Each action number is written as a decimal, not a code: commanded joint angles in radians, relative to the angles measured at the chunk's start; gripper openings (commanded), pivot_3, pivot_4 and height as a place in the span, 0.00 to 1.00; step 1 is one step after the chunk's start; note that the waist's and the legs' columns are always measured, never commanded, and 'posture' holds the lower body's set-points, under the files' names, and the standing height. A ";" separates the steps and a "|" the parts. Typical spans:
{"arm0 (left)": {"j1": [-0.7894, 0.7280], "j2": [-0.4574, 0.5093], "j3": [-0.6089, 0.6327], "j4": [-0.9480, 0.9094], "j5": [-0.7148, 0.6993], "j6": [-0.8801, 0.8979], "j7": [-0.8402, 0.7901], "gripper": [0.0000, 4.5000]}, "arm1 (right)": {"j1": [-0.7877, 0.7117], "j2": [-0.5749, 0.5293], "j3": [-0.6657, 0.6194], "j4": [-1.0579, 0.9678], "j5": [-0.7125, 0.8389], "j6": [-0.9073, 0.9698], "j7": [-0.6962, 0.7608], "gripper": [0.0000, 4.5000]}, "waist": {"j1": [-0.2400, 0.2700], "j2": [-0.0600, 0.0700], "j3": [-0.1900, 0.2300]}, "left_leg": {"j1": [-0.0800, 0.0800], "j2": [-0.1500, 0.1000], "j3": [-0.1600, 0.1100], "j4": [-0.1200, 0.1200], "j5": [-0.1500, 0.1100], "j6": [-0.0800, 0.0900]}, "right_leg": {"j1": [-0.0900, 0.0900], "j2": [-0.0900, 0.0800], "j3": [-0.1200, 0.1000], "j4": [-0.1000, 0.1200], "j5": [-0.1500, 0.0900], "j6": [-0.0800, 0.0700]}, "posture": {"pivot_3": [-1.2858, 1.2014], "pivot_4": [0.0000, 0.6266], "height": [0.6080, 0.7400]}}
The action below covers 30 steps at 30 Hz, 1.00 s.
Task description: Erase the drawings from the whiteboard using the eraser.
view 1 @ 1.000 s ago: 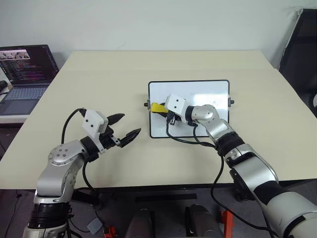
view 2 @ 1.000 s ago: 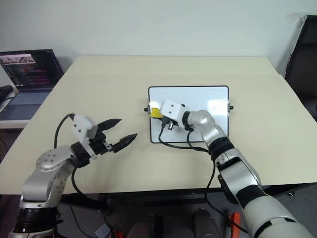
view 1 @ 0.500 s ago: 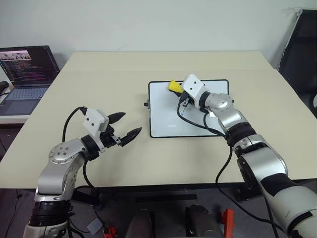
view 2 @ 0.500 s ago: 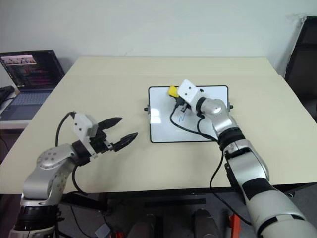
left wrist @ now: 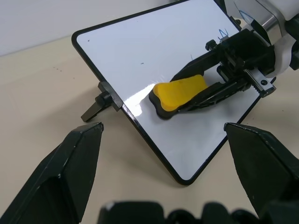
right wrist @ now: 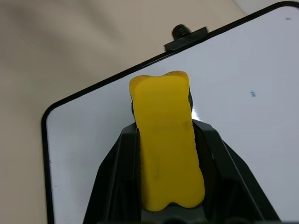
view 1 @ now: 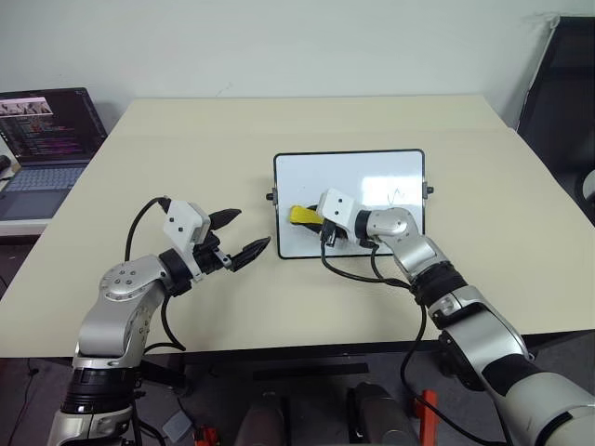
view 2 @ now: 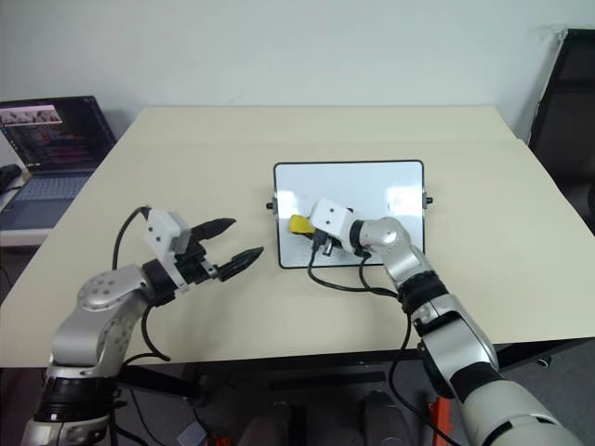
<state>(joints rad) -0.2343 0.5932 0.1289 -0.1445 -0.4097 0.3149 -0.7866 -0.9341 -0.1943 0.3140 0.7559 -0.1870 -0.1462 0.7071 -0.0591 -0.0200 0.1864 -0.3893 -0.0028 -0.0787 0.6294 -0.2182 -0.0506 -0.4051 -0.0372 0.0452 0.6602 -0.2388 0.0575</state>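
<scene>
The left gripper (view 1: pixel 244 234) hovers with its fingers spread wide, just left of the whiteboard (view 1: pixel 349 177). The right gripper (view 1: pixel 311 218) clamps the yellow, black-based eraser (view 1: pixel 302 215) on the board's left part; a blue squiggle (view 1: pixel 394 195) shows at right.

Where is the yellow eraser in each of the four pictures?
Left eye view: the eraser sits on the whiteboard's left part, gripped by the right gripper.
Right eye view: same place, left part of the board.
Left wrist view: middle of the picture, on the white panel.
Right wrist view: centre, between the black fingers.
Shared landmark: the board's black side knob.
</scene>
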 commanded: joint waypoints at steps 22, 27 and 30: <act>-0.070 0.017 0.023 -0.047 -0.055 0.019 -0.028 1.00 | 0.039 -0.154 -0.228 -0.446 0.385 0.222 0.197 0.25 | 0.005 0.001 0.003 | -0.011 0.000 -0.002 -0.001 0.000 0.000 | -0.009 0.000 -0.002 -0.001 0.002 -0.005 | 0.52 0.24 1.00; -0.089 0.066 0.033 -0.076 -0.083 0.061 -0.060 1.00 | 0.142 -0.415 -0.315 -0.610 0.414 0.385 0.265 0.25 | 0.022 0.001 0.003 | -0.011 0.000 -0.003 -0.002 -0.001 0.000 | -0.007 -0.001 -0.004 -0.005 0.001 -0.004 | 0.52 0.24 1.00; -0.086 0.098 0.043 -0.076 -0.086 0.066 -0.081 1.00 | 0.243 -0.563 -0.341 -0.634 0.389 0.389 0.307 0.25 | 0.026 0.000 0.003 | -0.011 0.000 -0.002 -0.005 -0.001 0.000 | -0.005 -0.001 -0.004 -0.012 -0.002 -0.001 | 0.52 0.24 1.00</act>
<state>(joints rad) -0.3118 0.6765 0.1435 -0.1879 -0.4768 0.3844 -0.8555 -0.6971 -0.7333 0.0065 0.1617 0.2081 0.2394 0.9897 -0.0331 -0.0196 0.1895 -0.4002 -0.0027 -0.0801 0.6248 -0.2195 -0.0510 -0.4099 -0.0382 0.0414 0.6473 -0.2407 0.0564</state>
